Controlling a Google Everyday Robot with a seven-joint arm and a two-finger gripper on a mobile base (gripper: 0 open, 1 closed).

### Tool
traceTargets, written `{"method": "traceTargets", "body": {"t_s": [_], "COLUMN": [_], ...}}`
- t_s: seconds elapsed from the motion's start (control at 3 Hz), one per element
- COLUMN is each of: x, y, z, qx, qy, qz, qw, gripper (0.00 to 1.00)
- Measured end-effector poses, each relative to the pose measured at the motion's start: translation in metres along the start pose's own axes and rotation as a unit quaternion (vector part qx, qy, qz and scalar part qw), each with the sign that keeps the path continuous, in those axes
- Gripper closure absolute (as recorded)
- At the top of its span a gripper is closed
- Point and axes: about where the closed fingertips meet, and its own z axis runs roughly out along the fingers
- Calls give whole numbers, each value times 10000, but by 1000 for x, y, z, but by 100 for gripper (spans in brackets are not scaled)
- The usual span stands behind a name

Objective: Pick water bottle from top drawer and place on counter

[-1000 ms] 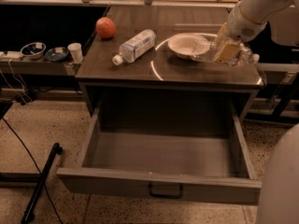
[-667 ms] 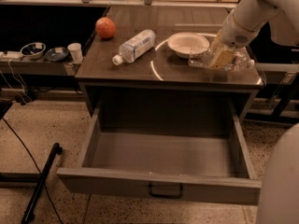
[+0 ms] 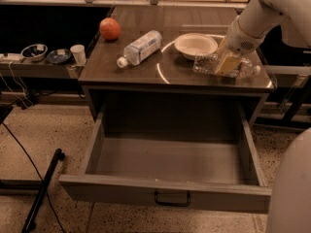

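Observation:
The slim clear water bottle lies on its side at the front right of the dark wood counter, close to the right edge. My gripper comes down from the upper right on the white arm and is opening at the water bottle's middle, its yellowish fingers around it. The bottle rests on or just above the tabletop. The top drawer below is pulled fully open and holds nothing, its black handle at the front centre.
On the counter stand a white bowl, a fatter clear bottle lying on its side, and an orange ball. A low side shelf at the left holds small bowls and a white cup. A black pole lies on the floor.
My gripper has moved down and slightly forward with the water bottle, lowering it from beside the bowl to the counter's front right area.

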Motion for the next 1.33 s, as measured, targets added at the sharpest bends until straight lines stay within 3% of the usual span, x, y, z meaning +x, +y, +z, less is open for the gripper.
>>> {"method": "traceTargets", "body": {"t_s": [1.0,1.33], "x": [0,0], "y": [0,0], "z": [0,0], "qx": [-1,-1], "qy": [0,0], "qz": [0,0], "qw": [10000,10000], "gripper": [11,0]}}
